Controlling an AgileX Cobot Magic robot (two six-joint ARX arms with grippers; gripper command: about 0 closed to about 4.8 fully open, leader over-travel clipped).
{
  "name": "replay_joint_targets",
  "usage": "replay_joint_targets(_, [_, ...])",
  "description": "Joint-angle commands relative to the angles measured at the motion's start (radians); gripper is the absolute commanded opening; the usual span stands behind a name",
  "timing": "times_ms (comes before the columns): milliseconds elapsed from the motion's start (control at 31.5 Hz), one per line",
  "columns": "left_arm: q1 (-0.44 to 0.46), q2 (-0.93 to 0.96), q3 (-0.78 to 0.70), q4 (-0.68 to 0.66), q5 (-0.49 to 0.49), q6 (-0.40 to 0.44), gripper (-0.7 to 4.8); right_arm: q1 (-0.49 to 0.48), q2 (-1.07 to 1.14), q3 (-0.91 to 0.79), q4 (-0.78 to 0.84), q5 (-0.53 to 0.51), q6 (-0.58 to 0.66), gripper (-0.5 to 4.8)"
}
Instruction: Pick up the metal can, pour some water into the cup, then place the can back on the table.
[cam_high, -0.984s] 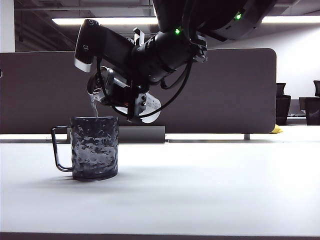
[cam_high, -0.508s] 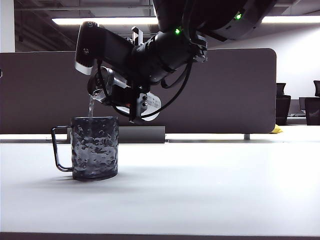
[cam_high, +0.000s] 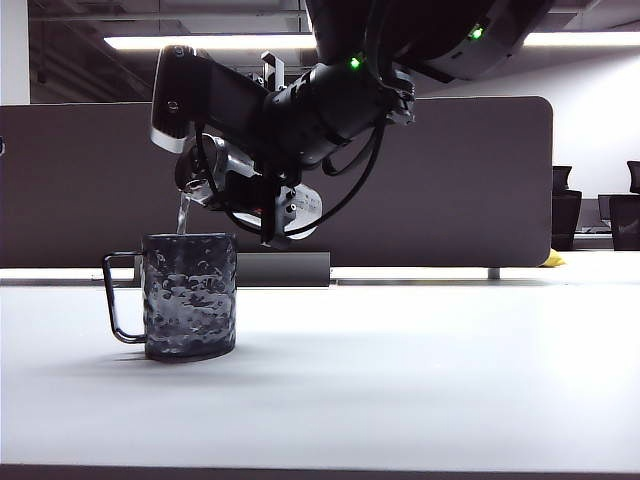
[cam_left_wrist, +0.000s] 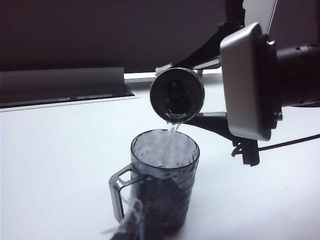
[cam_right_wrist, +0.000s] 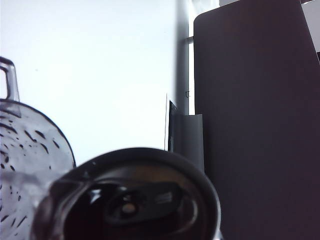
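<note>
Exterior view — right end effector (cam_high: 262, 195) clamped on tilted metal can (cam_high: 295, 208), fingers mostly hidden; left end effector unseen — state unknowable.

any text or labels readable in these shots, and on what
Nothing here can be read.
metal can, tilted over the cup in the right hand: dark marks on its side, too small and blurred to read.
cup, table, partition panel: no text or label visible.
left hand: not in view.
</note>
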Motion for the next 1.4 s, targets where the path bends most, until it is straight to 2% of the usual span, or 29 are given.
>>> replay_joint_targets(32, [0.002, 0.001, 0.001, 0.012, 0.003, 0.001, -0.05, 0.003, -0.011, 0.01, 0.048, 0.0, -0.013, 2.42])
replay_joint_targets(1397, [0.002, 0.001, 0.001, 0.012, 0.004, 0.001, -0.05, 0.003, -0.012, 0.01, 0.049, 0.005, -0.024, 2.42])
